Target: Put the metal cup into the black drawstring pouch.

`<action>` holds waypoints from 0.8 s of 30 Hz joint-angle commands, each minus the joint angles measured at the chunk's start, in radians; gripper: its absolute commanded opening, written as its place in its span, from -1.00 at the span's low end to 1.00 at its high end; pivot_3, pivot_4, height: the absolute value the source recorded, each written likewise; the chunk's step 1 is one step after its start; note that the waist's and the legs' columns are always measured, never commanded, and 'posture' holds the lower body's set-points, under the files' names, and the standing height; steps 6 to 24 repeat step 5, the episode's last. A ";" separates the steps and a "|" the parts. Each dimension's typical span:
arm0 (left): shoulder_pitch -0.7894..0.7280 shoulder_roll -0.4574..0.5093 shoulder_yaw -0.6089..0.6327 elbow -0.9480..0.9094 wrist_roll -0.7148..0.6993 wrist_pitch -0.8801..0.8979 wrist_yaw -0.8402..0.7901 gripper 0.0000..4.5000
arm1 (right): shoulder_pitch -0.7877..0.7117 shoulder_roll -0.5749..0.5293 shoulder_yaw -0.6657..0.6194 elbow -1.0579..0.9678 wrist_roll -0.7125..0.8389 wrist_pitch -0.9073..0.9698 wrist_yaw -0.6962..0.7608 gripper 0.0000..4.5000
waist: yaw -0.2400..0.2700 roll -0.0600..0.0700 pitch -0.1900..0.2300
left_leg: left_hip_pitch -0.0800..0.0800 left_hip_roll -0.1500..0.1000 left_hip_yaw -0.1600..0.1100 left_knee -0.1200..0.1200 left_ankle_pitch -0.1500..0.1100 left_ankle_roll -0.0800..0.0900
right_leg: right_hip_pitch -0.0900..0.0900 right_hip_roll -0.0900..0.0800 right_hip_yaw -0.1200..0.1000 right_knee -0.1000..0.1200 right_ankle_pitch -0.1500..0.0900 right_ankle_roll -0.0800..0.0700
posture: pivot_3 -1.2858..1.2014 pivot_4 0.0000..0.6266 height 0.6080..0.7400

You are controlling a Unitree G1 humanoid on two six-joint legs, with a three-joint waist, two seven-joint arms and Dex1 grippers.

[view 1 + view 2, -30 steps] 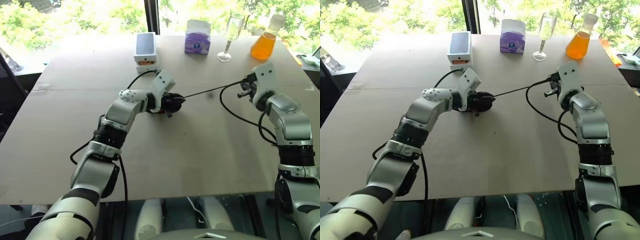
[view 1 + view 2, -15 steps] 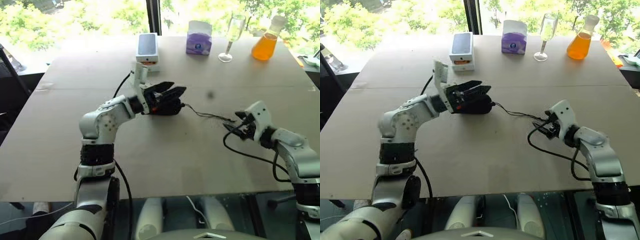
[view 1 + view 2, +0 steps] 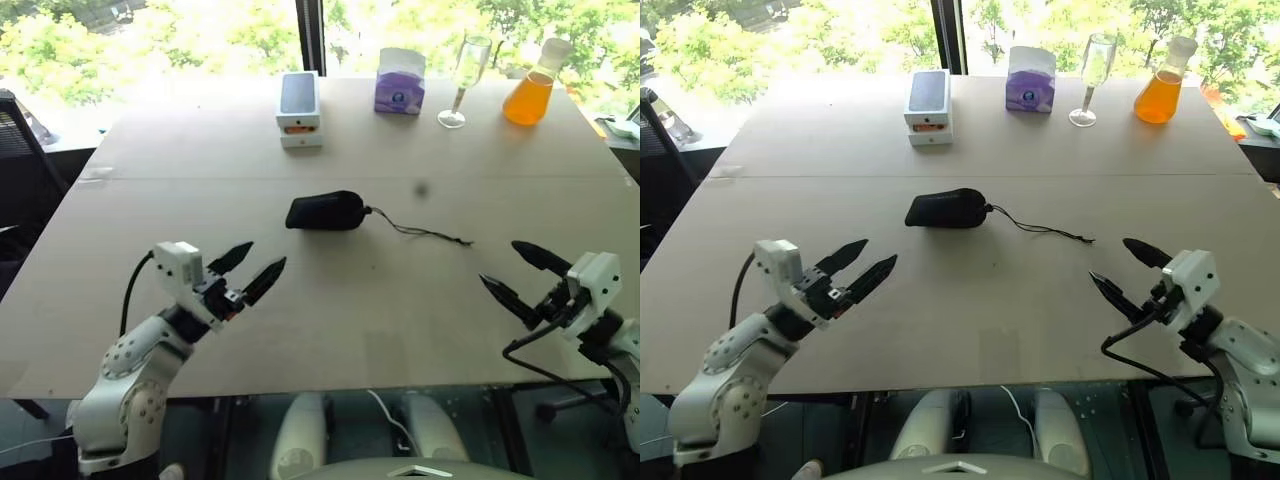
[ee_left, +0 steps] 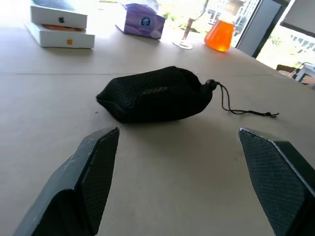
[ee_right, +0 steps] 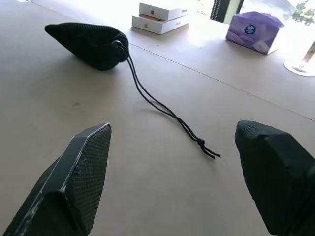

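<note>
The black drawstring pouch (image 3: 323,211) lies on its side in the middle of the table, bulging, its mouth drawn tight and facing right. Its thin cord (image 3: 420,233) trails slack to the right across the tabletop. The metal cup is hidden from view. My left gripper (image 3: 262,256) hangs open near the table's front left, well short of the pouch (image 4: 155,93) and pointing toward it. At the front right my right gripper (image 3: 499,262) is open too, empty, short of the cord's end (image 5: 204,146).
Along the far edge stand a white box (image 3: 299,108), a purple tissue box (image 3: 399,80), a tall stemmed glass (image 3: 461,82) and a flask of orange liquid (image 3: 530,90). The table's front edge (image 3: 330,388) runs just below both grippers.
Both grippers have opened and pulled back toward the front edge. The left has let go of the pouch, the right of the cord. The pouch now lies alone with its cord slack.
</note>
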 commanded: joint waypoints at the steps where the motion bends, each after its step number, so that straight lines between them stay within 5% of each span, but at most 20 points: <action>1: 0.055 0.016 0.055 -0.051 -0.002 -0.068 -0.007 0.79 | 0.040 0.004 -0.060 -0.028 0.012 -0.073 -0.014 0.80 | -0.001 0.000 0.000 | 0.003 0.000 0.000 -0.001 0.000 0.000 | 0.003 0.000 0.000 -0.001 -0.001 -0.001 | 0.03 -0.52 1.00; 24: 0.103 0.011 0.081 -0.063 -0.025 -0.091 0.012 0.79 | 0.067 0.000 -0.076 -0.021 0.015 -0.094 -0.037 0.80 | -0.002 0.000 0.000 | 0.006 0.002 0.001 -0.002 0.000 0.000 | 0.006 0.000 0.000 -0.003 -0.002 -0.004 | 0.03 -0.52 1.00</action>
